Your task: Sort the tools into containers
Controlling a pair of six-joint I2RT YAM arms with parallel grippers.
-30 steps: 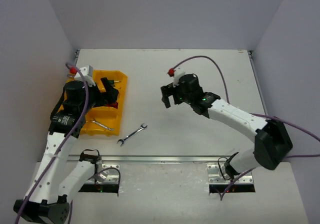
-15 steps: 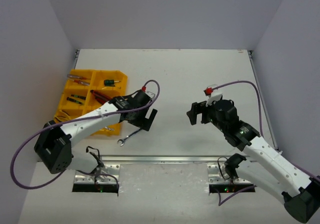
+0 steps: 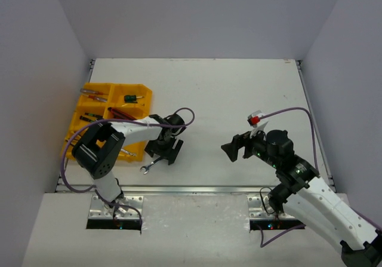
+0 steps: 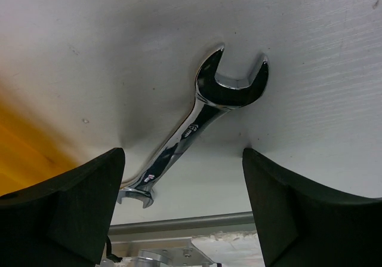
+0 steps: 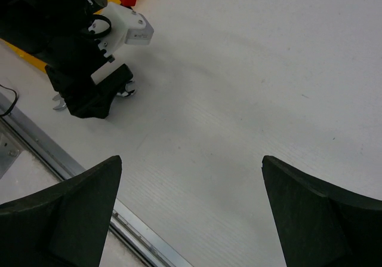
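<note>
Yellow plastic organiser tray [image 3: 145, 100] already holds several small hand tools [image 3: 95, 116] in its compartments; one silver open-end wrench [image 4: 197, 129] lies unsorted on the white table [image 3: 239, 88]. The left gripper [image 4: 182, 153] has its fingers apart, straddling the wrench without clamping it. The right gripper [image 5: 191, 159], well away, gapes wide and empty.

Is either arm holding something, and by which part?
Nothing is held. The left end effector straddles the silver wrench, not yet gripping it; the right end effector is open and empty.
</note>
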